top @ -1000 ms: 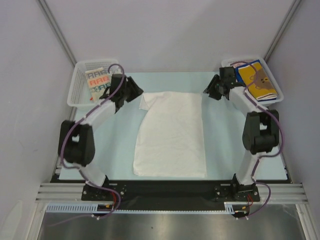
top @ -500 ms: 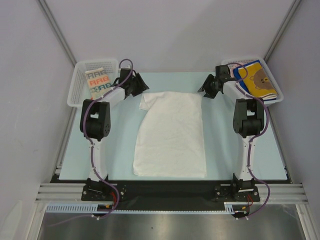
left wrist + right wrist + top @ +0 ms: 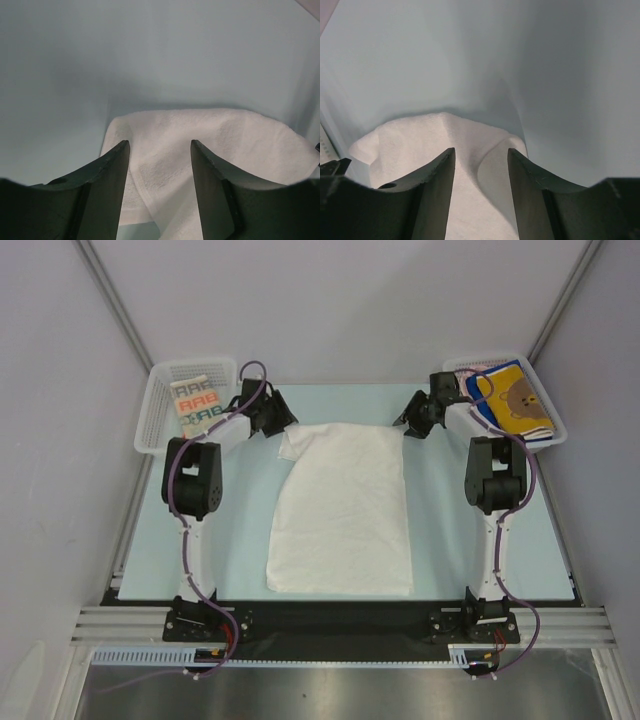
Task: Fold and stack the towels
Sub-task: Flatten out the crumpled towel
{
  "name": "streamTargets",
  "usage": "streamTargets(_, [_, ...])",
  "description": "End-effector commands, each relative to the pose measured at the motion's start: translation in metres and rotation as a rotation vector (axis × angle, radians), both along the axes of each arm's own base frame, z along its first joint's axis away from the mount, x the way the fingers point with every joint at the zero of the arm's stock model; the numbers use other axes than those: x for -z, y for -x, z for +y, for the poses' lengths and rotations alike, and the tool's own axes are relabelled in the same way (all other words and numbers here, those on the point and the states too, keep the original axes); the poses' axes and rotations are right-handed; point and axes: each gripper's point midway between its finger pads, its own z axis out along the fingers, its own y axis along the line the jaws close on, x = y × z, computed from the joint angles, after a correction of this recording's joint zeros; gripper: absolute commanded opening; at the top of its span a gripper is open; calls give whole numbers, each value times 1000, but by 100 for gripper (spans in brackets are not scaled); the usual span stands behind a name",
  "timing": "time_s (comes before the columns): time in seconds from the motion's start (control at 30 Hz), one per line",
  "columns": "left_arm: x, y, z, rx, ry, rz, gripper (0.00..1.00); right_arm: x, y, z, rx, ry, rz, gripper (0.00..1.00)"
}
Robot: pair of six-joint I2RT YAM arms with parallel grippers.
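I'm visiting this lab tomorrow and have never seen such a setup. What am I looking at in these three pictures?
Two robot arms, the left arm and the right arm, are bolted at the table's near edge. The wide picture looks down from above and behind them. The other two come from a camera on each wrist, so the dark prongs are that gripper's own fingers. A white towel lies spread on the table. The left gripper and right gripper each hover at one far corner, jaws open, holding nothing. A lettered towel sits in the left basket, a bear towel in the right basket.
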Motion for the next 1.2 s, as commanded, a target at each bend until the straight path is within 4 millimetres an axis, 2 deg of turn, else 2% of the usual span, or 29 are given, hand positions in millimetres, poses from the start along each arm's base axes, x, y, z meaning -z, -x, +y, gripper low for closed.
streamTargets(0.0, [-6,-6,0,-2,17,-6,58,-12,-13,11,-10,-32,-42,51])
streamTargets(0.37, [0,-10,-2,-4,27,7,59,-10,-18,14,-5,-47,-41,44])
streamTargets(0.57, [-3,-15,-11,19,78,-24,54,-9,-22,14,-5,-53,-41,40])
streamTargets(0.63, [-4,-18,-12,17,86,-33,49,-11,-25,14,-1,-57,-47,38])
streamTargets(0.77, [-2,-22,-16,29,104,-26,40,-10,-30,17,-6,-66,-42,22])
streamTargets(0.8, [-2,-24,-18,31,109,-31,35,-10,-29,18,-11,-66,-37,21])
streamTargets(0.87, [0,-24,-18,28,116,-28,32,-12,-32,19,-14,-68,-44,15])
streamTargets(0.97, [-5,-27,-20,34,128,-46,10,-15,-32,17,-14,-65,-49,7])
streamTargets(1.07, [-17,-32,-21,45,147,-81,0,-20,-34,13,-16,-54,-66,0])
streamTargets(1.13, [-28,-35,-19,58,159,-117,0,-27,-36,9,-23,-38,-91,0])
streamTargets(1.17, [-41,-36,-20,64,163,-145,0,-31,-37,8,-27,-33,-104,0])
